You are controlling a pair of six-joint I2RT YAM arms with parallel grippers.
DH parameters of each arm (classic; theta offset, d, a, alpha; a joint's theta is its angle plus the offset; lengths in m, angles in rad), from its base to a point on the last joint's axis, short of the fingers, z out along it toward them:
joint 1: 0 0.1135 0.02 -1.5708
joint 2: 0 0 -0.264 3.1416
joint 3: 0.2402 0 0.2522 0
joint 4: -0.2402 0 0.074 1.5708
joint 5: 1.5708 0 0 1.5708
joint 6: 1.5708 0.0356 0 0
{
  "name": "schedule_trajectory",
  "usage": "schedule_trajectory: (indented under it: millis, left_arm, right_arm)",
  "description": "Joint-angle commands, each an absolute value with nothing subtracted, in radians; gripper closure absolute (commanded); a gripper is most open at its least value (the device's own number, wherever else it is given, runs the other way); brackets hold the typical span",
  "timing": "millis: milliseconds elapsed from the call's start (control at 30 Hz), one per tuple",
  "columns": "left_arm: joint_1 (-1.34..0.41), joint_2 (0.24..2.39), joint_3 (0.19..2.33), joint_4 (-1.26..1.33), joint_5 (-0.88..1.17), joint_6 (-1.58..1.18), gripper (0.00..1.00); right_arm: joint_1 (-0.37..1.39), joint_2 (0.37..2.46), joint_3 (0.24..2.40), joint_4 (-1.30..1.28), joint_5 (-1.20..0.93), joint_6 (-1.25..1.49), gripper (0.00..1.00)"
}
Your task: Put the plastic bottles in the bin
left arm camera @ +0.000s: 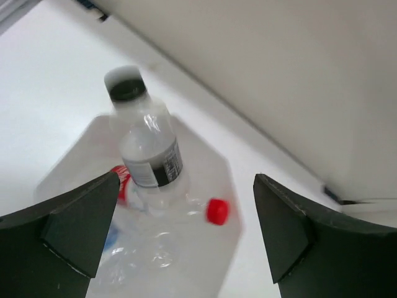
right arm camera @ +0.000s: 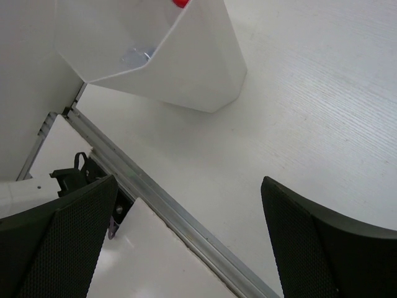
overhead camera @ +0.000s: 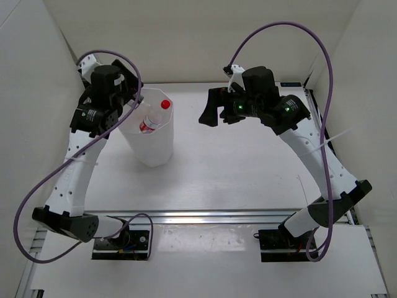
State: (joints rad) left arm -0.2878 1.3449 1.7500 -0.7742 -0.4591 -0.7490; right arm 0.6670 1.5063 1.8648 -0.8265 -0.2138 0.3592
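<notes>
Closest to the lens on the left wrist, the left gripper (left arm camera: 186,183) has its two dark fingers (left arm camera: 68,233) spread wide apart with nothing clamped between them. It hangs directly over the open mouth of the bin (left arm camera: 229,186). Framed in that gap, touching neither finger, is the dark-capped bottle (left arm camera: 149,146), roughly upright and blurred, its lower end down inside the bin; I cannot tell whether it is resting on anything. Beside it, the red-capped bottle (left arm camera: 216,211) lies on its side in the bin, with more clear plastic beneath that I cannot sort out. From the top camera the bin (overhead camera: 155,149) stands on the left half of the table (overhead camera: 248,167), the red cap showing at its right rim. Further right, well apart from the bin, the right gripper (overhead camera: 209,113) is up above the bare table surface, facing the bin, and its wrist view shows its fingers (right arm camera: 68,242) also wide apart and holding nothing
</notes>
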Motion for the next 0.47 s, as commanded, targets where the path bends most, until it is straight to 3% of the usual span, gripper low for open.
schedule_trajectory:
  millis: [0, 233, 433]
  left_arm:
    - [-0.314, 1.170, 1.718, -0.861, -0.612, -0.730, 0.00]
    - [-0.324, 0.781, 1.352, -1.007, -0.669, -0.834, 0.00]
    - [-0.324, 0.666, 1.172, -1.137, -0.656, -0.900, 0.00]
  right_arm:
    - [0.649, 1.485, 1.916, -0.882, -0.152, 0.356, 0.00]
    - [0.554, 1.340, 1.766, -0.896, -0.163, 0.413, 0.00]
    - [0.367, 1.259, 1.574, -0.890, -0.053, 0.497, 0.00]
